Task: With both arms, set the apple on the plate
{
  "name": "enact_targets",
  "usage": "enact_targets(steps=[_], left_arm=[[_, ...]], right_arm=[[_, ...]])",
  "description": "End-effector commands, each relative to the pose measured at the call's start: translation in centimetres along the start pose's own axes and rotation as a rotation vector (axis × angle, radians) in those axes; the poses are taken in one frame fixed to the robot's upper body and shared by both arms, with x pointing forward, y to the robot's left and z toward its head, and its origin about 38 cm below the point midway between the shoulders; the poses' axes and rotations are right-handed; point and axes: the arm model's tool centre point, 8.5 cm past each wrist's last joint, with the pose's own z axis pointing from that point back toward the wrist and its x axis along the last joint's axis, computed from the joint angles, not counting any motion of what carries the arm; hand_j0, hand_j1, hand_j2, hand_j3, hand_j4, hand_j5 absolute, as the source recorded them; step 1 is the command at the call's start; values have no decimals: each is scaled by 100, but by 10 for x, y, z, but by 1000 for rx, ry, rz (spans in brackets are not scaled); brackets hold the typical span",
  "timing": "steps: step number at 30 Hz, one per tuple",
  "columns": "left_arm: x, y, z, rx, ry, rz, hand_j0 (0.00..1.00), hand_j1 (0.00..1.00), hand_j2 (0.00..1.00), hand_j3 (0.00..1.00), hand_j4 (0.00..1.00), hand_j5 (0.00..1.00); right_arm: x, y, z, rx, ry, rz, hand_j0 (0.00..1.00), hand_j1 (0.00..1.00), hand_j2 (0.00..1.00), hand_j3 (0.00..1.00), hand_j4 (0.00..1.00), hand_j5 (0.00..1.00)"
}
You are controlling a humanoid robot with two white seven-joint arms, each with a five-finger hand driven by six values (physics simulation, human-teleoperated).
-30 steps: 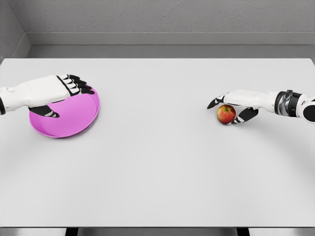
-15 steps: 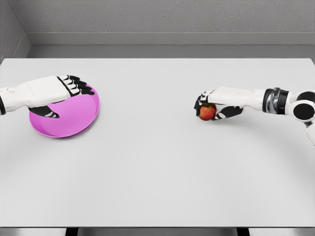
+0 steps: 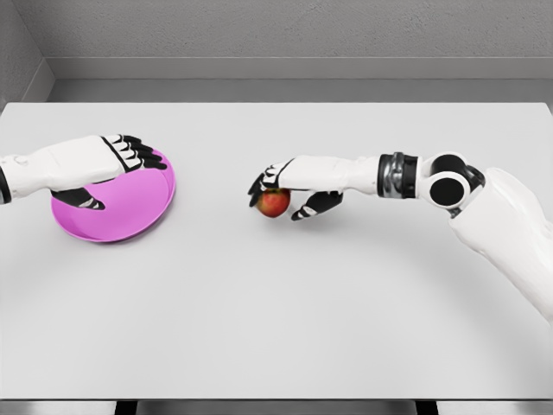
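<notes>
while the left hand [image 3: 108,160] stays open over the round magenta plate [image 3: 143,203], the right hand [image 3: 289,186], fingers closed around the small red apple [image 3: 274,202], has carried it leftward to mid-table, nearing the plate.

white arms, black-tipped fingers [image 3: 152,161]

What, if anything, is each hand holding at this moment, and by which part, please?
The right hand grips the apple from above, fingers around its top and sides. The left hand holds nothing and stays over the pink plate.
</notes>
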Motion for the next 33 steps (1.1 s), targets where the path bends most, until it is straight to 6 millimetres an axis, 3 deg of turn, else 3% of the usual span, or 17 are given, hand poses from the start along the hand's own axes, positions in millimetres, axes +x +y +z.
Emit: enact_targets(steps=[1,3,5,6,8,10,12,14,17,19,21,23,29,33], left_arm=[[0,0,1,2,1,4,100,100,100,100,100,100],[0,0,0,3,0,5,100,100,100,100,100,100],[5,-1,-6,7,-17,10,100,100,100,100,100,100],[5,-1,-6,7,-17,9,100,100,100,100,100,100],[4,0,-6,-3,-14,2,100,100,100,100,100,100],[15,-3,-21,-72,-55,-1,100,100,100,100,100,100],[24,3,-40,-128,-112,-45,100,100,100,100,100,100],[39,31,-67,-136,-186,-125,100,100,100,100,100,100],[94,49,-123,-65,-359,-139,100,100,100,100,100,100],[107,52,-132,-46,-405,-117,100,100,100,100,100,100],[117,58,-155,-25,-432,-107,100,100,100,100,100,100],[115,64,-166,-18,-423,-105,100,100,100,100,100,100],[89,44,-171,-77,-348,-68,100,100,100,100,100,100],[89,33,-173,-110,-344,-74,100,100,100,100,100,100]], right_arm=[[3,-2,1,-9,-27,14,100,100,100,100,100,100],[-4,-10,16,-44,1,17,100,100,100,100,100,100],[-27,-20,72,-86,119,19,100,100,100,100,100,100],[-43,-23,115,-141,209,1,100,100,100,100,100,100],[-61,-23,178,-256,332,-41,100,100,100,100,100,100],[-65,-18,204,-255,385,-46,100,100,100,100,100,100],[-65,-18,205,-257,386,-46,100,100,100,100,100,100],[-65,-19,207,-260,388,-48,100,100,100,100,100,100],[-64,-23,212,-280,395,-42,100,100,100,100,100,100],[-64,-24,212,-282,391,-41,100,100,100,100,100,100],[-64,-23,211,-279,392,-42,100,100,100,100,100,100],[-64,-24,218,-273,405,-37,100,100,100,100,100,100],[-63,-21,218,-264,405,-37,100,100,100,100,100,100],[-63,-20,218,-262,407,-38,100,100,100,100,100,100]])
